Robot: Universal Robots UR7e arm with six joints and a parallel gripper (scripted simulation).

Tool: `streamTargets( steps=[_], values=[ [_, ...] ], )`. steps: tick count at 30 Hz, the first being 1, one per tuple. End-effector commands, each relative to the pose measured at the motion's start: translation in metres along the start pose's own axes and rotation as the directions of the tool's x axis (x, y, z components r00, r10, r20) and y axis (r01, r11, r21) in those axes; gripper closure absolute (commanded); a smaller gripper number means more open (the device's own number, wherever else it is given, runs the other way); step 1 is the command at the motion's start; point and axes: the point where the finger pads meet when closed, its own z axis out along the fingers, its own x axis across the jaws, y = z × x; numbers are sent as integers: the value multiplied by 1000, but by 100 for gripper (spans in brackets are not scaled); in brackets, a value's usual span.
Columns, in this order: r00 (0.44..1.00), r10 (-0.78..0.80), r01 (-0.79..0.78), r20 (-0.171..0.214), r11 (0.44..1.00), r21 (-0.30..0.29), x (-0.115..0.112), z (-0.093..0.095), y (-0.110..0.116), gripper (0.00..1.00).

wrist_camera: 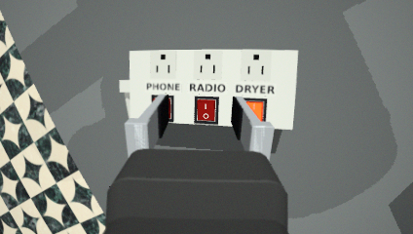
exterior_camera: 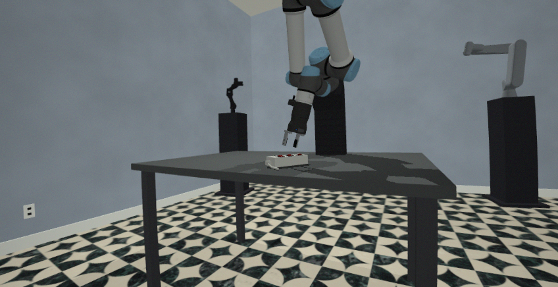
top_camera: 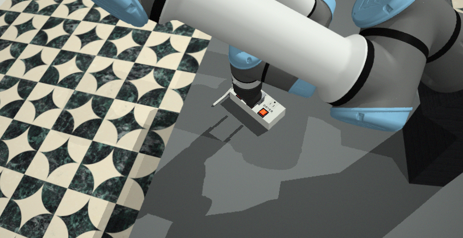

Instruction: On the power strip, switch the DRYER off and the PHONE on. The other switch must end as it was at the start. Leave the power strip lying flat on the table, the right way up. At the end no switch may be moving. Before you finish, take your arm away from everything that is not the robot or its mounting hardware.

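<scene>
- Top view: white power strip (top_camera: 271,115) lies flat on the grey table (top_camera: 260,177), near its edge by the tiled floor (top_camera: 65,105). The arm (top_camera: 260,24) covers most of the strip; the DRYER switch (top_camera: 262,112) glows orange.
- Exterior view: gripper (exterior_camera: 291,139) hangs above the strip (exterior_camera: 287,160), not touching it, fingers spread and holding nothing.
- Wrist view: open fingers straddle the RADIO switch (wrist_camera: 206,110), dark red. The PHONE switch (wrist_camera: 168,107) is partly hidden behind the left finger, the DRYER switch (wrist_camera: 256,109) lit beside the right one.
</scene>
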Motion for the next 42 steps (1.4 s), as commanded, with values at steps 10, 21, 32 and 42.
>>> streamTargets(
  steps=[10,21,32,42],
  values=[
    [1000,6,-6,-2,1000,-1,-1,0,0,0],
    [986,157,-158,-60,987,-3,-7,-6,-7,0],
    [854,492,-496,-167,868,20,-18,-30,-15,0],
    [689,690,-699,-221,713,47,-25,-54,-11,0]
  ],
)
